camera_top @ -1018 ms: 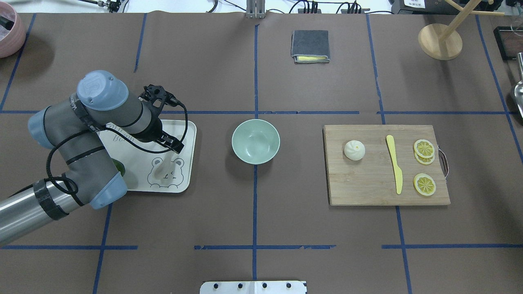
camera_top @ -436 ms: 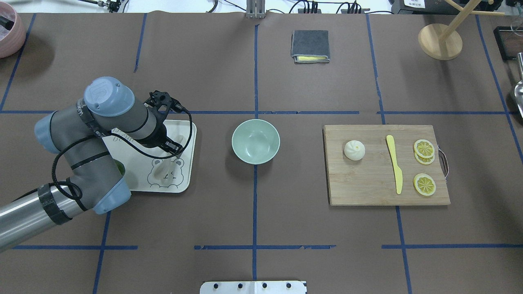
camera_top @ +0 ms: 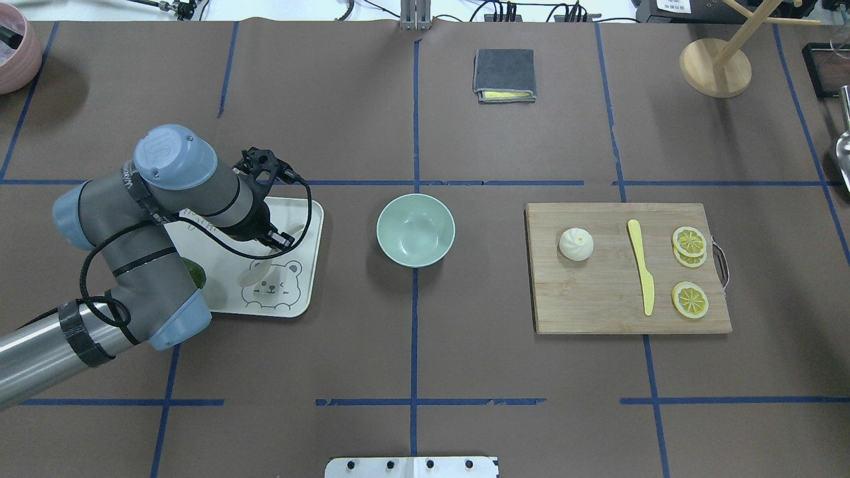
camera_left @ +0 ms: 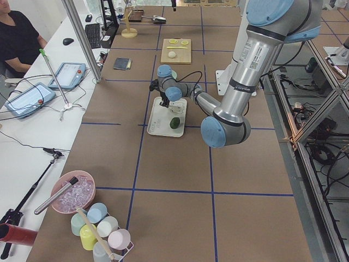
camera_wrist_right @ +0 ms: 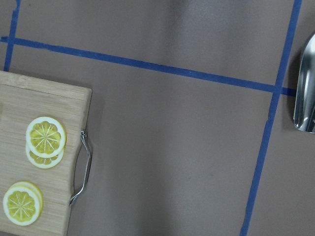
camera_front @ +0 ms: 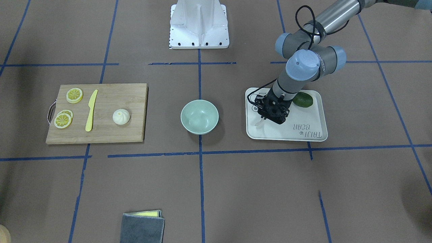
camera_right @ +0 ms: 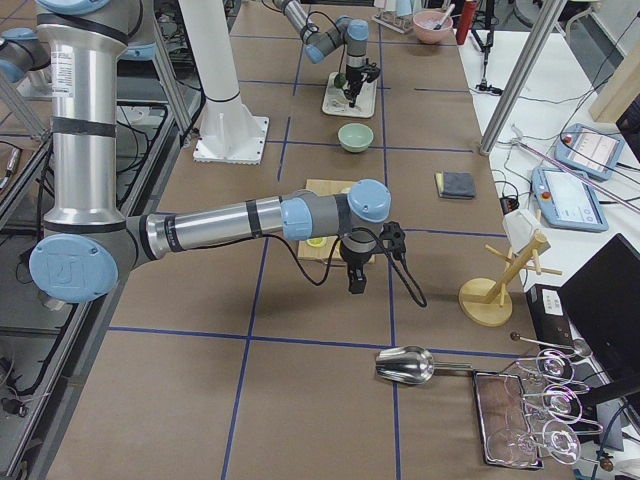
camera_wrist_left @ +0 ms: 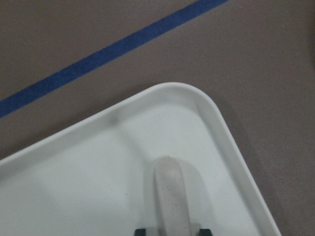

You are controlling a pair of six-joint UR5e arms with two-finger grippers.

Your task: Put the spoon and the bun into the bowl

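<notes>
The left tool (camera_top: 282, 238) is clenched on the handle of the spoon (camera_top: 254, 273), so the scoop is slanted down over the tray (camera_top: 316, 259), left of centre. The bowl (camera_top: 416, 230) is set empty at centre, seemingly to receive it. The bun (camera_top: 576, 243) is seen on the cutting board (camera_top: 597, 305) at right. The right tool (camera_right: 353, 285) is empty; whether it is open or closed cannot be told.

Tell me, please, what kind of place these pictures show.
Most likely a robotics laboratory. A robot arm works at a table marked with a blue tape grid, and a person sits at a side desk with tablets and cables.
</notes>
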